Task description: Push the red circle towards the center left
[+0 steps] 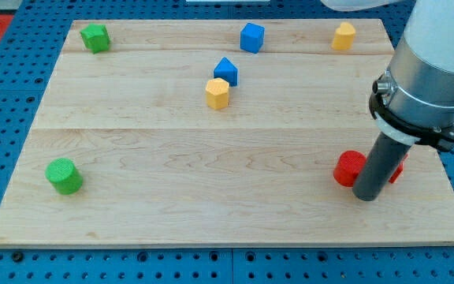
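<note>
The red circle (348,166) lies on the wooden board (211,158) at the view's lower right. My tip (366,196) stands just to its right and slightly below, touching or nearly touching it. A second red block (398,169) shows partly behind the rod on its right; its shape is hidden.
A green circle (64,175) lies at lower left. A green block (95,37) is at top left. A blue cube (251,37) and a yellow block (343,35) are at the top. A blue block (225,70) touches a yellow hexagon (217,92) near the middle.
</note>
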`<state>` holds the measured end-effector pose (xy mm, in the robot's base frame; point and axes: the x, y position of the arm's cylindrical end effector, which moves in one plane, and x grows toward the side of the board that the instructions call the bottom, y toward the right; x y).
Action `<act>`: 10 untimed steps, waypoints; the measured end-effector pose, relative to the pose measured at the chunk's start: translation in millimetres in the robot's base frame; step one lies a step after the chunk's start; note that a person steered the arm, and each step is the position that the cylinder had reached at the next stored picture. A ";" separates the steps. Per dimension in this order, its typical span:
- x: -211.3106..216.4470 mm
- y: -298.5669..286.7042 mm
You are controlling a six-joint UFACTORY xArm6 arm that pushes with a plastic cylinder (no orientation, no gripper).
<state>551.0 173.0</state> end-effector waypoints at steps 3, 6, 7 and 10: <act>-48.7 -13.6; -101.8 -39.5; -105.5 -79.5; -124.3 -124.4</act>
<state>426.7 48.6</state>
